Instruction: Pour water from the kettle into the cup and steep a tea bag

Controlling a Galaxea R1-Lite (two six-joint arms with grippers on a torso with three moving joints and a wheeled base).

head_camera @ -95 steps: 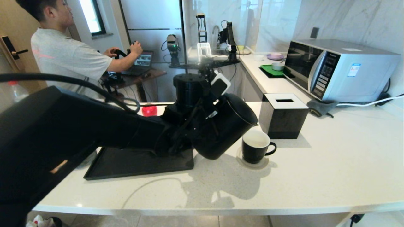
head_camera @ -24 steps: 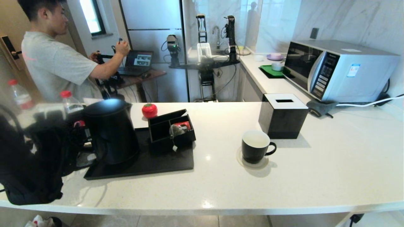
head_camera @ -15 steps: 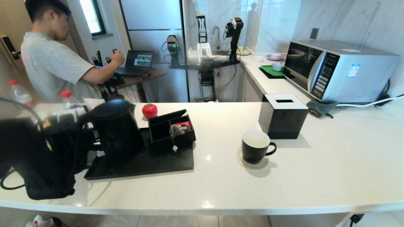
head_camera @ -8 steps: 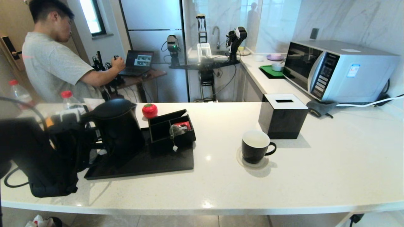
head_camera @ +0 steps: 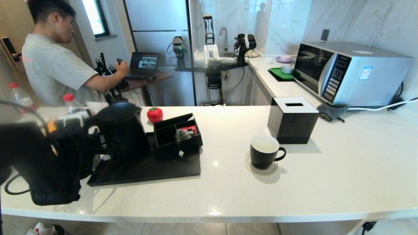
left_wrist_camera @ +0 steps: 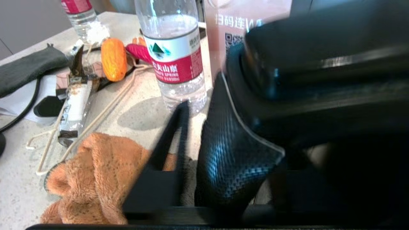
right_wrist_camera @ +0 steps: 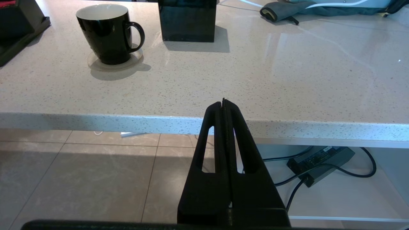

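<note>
The small greyish mesh tea bag (head_camera: 182,135) hangs over the black organiser box (head_camera: 177,134) on the black tray (head_camera: 147,171), just right of the tall matte black kettle (head_camera: 122,132). The left pincer (head_camera: 98,143), nearer, sits at its handle, jaws part open, grip unclear; the right pincer (right_wrist_camera: 224,103) is closed, empty.

left arm: stretched in from the left | left gripper (head_camera: 98,143): jaws parted | right gripper (right_wrist_camera: 224,103): low, fingers pressed together
</note>
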